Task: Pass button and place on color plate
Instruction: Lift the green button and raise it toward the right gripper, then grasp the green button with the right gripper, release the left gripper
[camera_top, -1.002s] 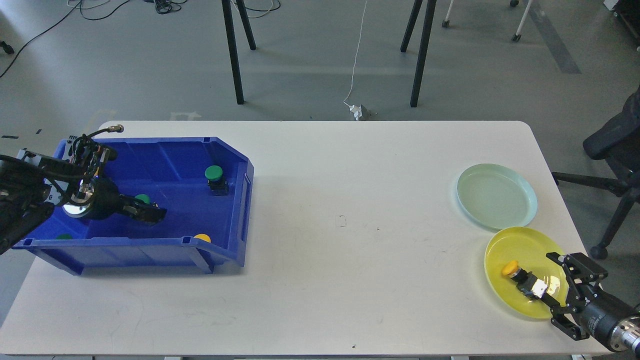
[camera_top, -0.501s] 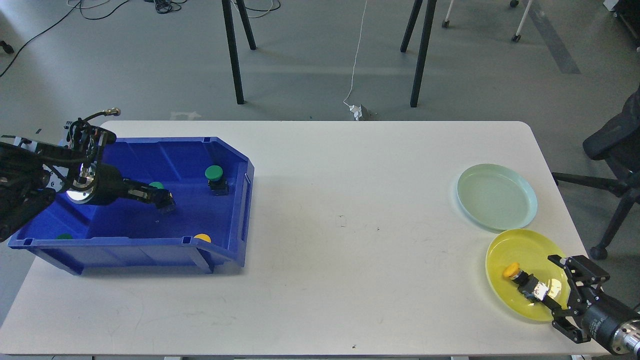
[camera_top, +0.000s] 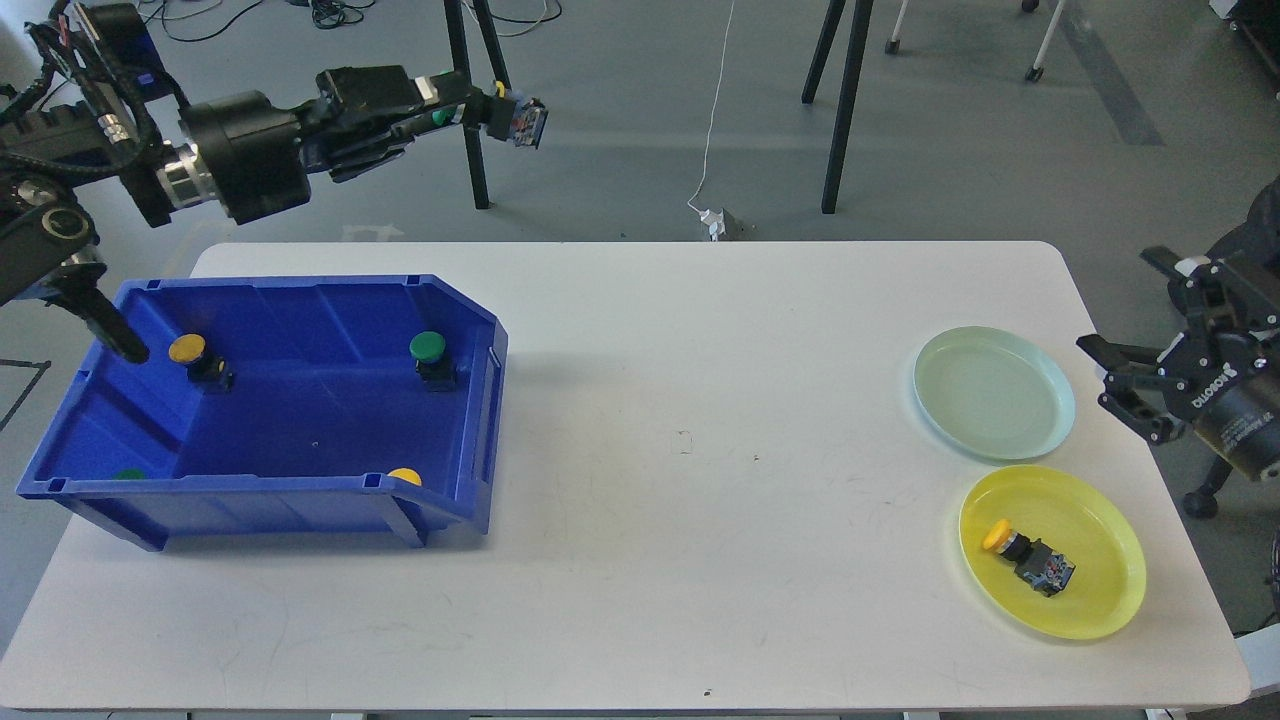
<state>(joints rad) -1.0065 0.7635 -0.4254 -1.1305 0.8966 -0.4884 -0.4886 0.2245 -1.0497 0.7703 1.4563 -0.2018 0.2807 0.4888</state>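
My left gripper (camera_top: 470, 108) is raised high above the table's far left. It is shut on a green-capped button (camera_top: 515, 120) whose body sticks out to the right. The blue bin (camera_top: 470, 440) below holds two yellow buttons (camera_top: 188, 349) and two green buttons (camera_top: 428, 347). My right gripper (camera_top: 1125, 330) is open and empty, off the table's right edge beside the light green plate (camera_top: 993, 392). The yellow plate (camera_top: 1100, 560) holds a yellow button (camera_top: 1028, 558) lying on its side.
The white table (camera_top: 700, 450) spans the view. Black stand legs (camera_top: 840, 110) and a cable stand on the floor behind the table. A black office chair (camera_top: 1235, 290) is at the right, close behind my right gripper.
My left gripper has lifted out of the bin with the green button and risen up and back. My right gripper has let go of the yellow button and drawn back toward the light green plate.
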